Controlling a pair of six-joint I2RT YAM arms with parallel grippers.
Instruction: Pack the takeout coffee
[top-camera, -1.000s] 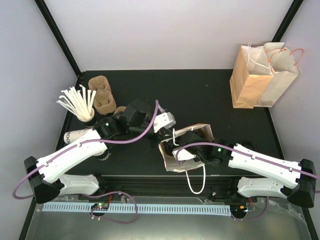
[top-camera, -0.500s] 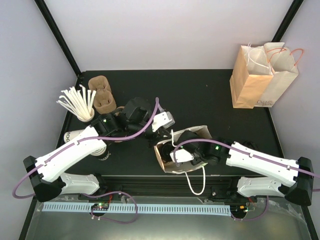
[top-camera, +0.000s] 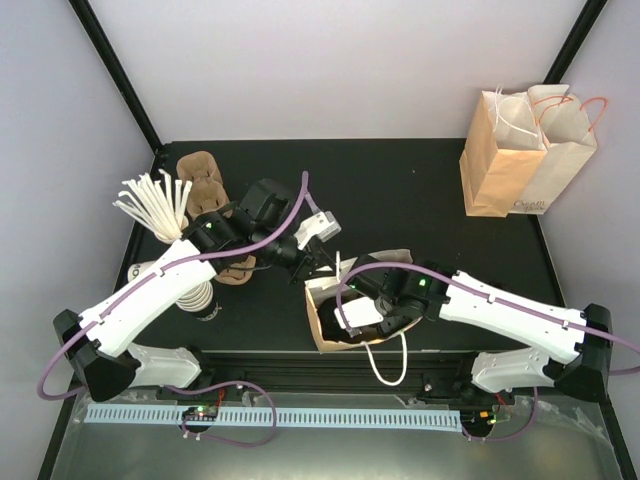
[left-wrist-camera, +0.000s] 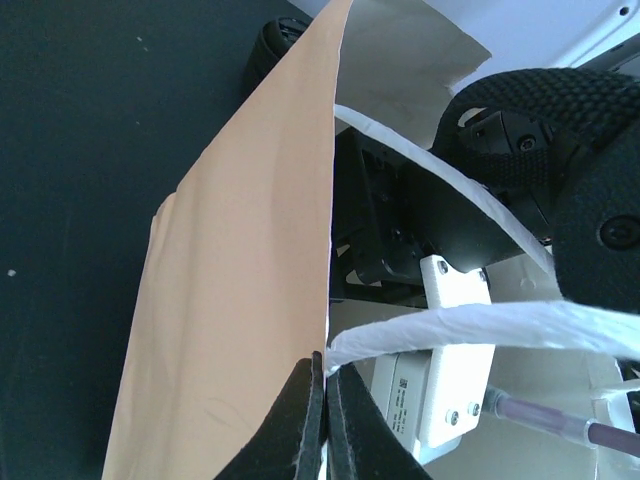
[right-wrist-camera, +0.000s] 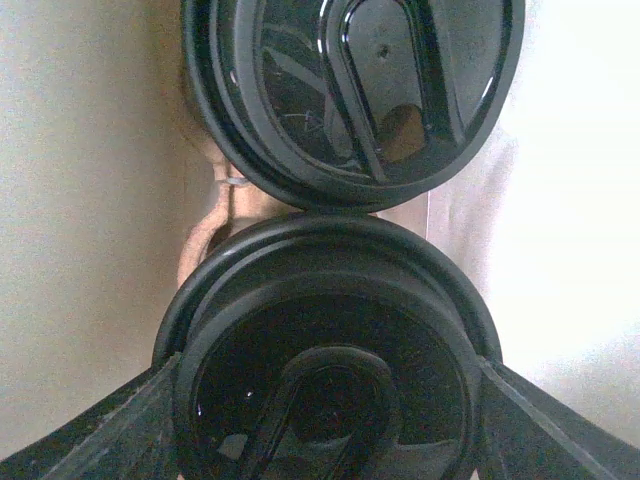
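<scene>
The takeout coffee (right-wrist-camera: 325, 350) is sitting inside the brown paper bag (top-camera: 316, 320) at the lower centre of the overhead frame. In the right wrist view its glossy black lid is filling the lower half of the picture.

At the far left of the black worktop (top-camera: 400, 200), a bundle of white sticks (top-camera: 150, 200) is fanning out of a cup. Just right of it, brown pulp carriers (top-camera: 203, 180) are lying flat. Below them, white paper cups (top-camera: 195, 295) are showing partly from under the left arm.

Toward the centre, the left gripper (left-wrist-camera: 318, 400) is pinching the bag's upper rim, clenched tight on the paper right where the white twisted handle (left-wrist-camera: 450, 325) is coming off it. The bag's tan wall is rising from that pinch toward the top of the left wrist frame.

Right of that, the right gripper (right-wrist-camera: 330, 375) is reaching down into the bag's mouth and grasping the takeout coffee, one finger pressing each side of the lid. A second lidded cup (right-wrist-camera: 350, 90) is standing just beyond it, the two lids touching.

At the upper right of the overhead view, two upright paper bags (top-camera: 505, 165) are standing side by side, well apart from the arms.
</scene>
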